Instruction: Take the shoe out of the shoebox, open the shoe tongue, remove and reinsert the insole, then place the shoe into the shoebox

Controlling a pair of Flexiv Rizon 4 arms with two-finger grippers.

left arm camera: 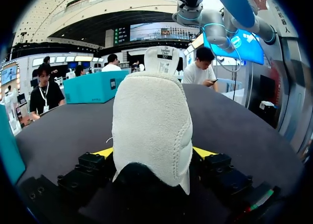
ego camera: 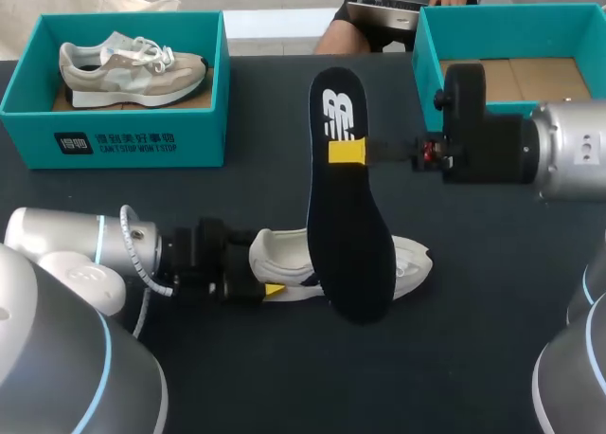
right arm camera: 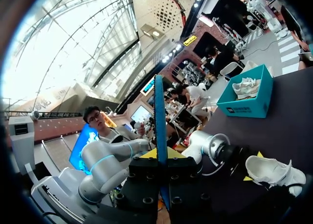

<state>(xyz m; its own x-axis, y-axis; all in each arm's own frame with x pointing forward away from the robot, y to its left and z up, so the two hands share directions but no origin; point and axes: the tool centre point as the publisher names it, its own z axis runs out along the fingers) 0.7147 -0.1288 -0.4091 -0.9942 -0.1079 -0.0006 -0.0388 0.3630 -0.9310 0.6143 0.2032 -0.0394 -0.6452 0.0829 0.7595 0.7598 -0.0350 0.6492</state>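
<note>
**Inspector:** State of tools and work?

**Assessor:** The left gripper [ego camera: 268,284] is closed narrowly on the heel of the white mesh sneaker [ego camera: 284,256], which rests on the dark table [ego camera: 492,292]. The right gripper [ego camera: 347,153] is pinched flat on the long navy foam insole [ego camera: 348,254] just below the logo and holds it above the shoe, broad end lowest. The teal cardboard shoebox [ego camera: 423,50] stands well apart.

**Inspector:** Step in hand, and recommendation?

**Assessor:** In my judgement, reinsertion. Tilt the insole so the broad end enters the collar first and slides toward the toe. The left grip should brace the heel. Release only once the insole's heel end lies flat, since forcing it risks a fold.
</note>
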